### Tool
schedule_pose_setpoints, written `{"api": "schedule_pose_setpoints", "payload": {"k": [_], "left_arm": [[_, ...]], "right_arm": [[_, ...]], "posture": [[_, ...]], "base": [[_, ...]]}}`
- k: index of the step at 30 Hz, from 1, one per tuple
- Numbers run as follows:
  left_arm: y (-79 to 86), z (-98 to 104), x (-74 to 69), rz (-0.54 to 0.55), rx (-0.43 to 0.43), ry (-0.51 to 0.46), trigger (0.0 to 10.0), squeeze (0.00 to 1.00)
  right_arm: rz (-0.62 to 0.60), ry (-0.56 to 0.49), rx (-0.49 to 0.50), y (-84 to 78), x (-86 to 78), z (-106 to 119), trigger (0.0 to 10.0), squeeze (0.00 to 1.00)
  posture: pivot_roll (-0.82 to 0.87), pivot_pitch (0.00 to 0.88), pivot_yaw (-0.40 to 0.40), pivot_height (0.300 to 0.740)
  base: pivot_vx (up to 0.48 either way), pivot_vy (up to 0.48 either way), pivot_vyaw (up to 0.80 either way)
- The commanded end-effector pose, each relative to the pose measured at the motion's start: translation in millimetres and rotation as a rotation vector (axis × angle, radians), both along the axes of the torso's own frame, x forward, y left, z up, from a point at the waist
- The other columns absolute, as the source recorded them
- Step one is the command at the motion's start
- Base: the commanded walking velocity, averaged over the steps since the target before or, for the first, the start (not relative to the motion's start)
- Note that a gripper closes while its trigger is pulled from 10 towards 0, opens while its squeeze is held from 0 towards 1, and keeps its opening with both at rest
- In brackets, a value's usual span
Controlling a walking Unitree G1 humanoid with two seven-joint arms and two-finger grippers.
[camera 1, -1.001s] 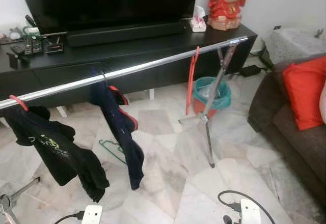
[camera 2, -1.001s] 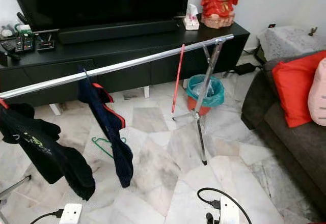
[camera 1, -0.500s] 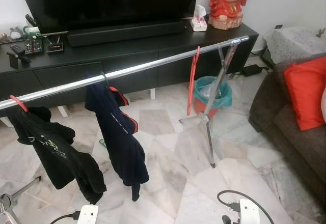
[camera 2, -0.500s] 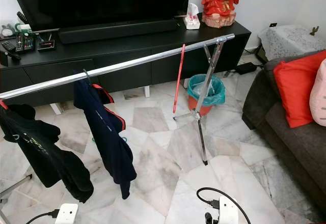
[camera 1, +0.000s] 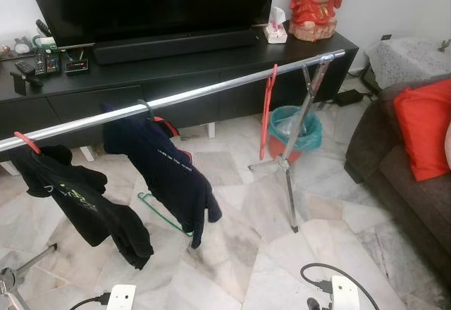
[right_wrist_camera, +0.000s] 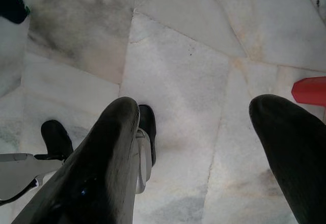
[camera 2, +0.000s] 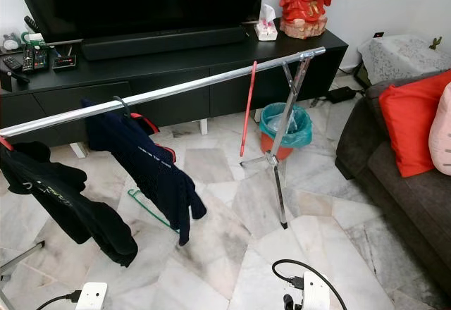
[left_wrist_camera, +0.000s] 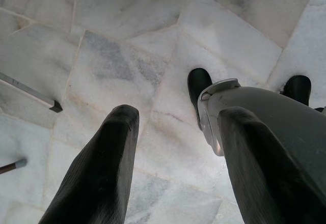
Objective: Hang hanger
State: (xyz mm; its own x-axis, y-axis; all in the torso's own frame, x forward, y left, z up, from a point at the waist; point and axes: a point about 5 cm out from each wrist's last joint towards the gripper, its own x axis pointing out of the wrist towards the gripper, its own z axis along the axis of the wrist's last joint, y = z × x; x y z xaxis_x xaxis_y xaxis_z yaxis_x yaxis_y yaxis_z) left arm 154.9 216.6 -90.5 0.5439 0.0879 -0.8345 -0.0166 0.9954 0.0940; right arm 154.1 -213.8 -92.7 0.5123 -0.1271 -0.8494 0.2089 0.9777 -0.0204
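A chrome rail [camera 1: 211,93] runs from the lower left up to the right on a stand [camera 1: 290,190]. A navy garment [camera 1: 169,176] hangs mid-rail, swung out to the right. Left of it a black shirt [camera 1: 84,201] hangs on a red hanger. An empty red hanger [camera 1: 266,109] hangs near the rail's right end. A green hanger [camera 1: 158,208] lies on the floor under the navy garment. My left gripper [left_wrist_camera: 178,127] and right gripper [right_wrist_camera: 198,117] both hang open and empty over the marble floor beside my feet.
A black TV cabinet [camera 1: 176,63] with a TV stands behind the rail. A teal-lined bin [camera 1: 296,130] sits by the stand. A brown sofa [camera 1: 416,183] with a red cushion [camera 1: 423,123] lines the right side. Another rack foot [camera 1: 28,264] stands at the lower left.
The navy garment has swung and turned, its lower end moving right. The black shirt has swayed a little. The red hanger and rail stay put.
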Motion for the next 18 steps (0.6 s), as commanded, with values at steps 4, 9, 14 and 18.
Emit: {"api": "schedule_pose_setpoints", "payload": {"k": [4,9,14,18], "left_arm": [[-3.0,-3.3,-6.1,-0.01,-0.006,0.031,10.0,0.0],[-4.5,-2.9,-4.4,-0.012,-0.006,0.025,10.0,0.0],[-6.1,-2.1,-1.7,-0.013,-0.011,0.016,10.0,0.0],[-6.9,-2.3,-1.6,-0.01,-0.013,0.016,10.0,0.0]], "right_arm": [[-0.012,0.018,0.009,0.0,-4.8,-2.0,10.0,0.0],[-0.011,0.02,0.008,0.0,-5.1,-2.2,10.0,0.0],[-0.01,0.02,0.008,-0.4,-4.6,-1.9,10.0,0.0],[-0.01,0.021,0.007,-1.1,-5.0,-2.0,10.0,0.0]], "posture": [[-0.04,0.031,-0.023,0.74],[-0.04,0.04,-0.024,0.74],[-0.04,0.045,-0.026,0.74],[-0.03,0.048,-0.028,0.74]], "base": [[0.0,0.0,0.0],[0.0,0.0,0.0],[0.0,0.0,0.0],[0.0,0.0,0.0]]}}
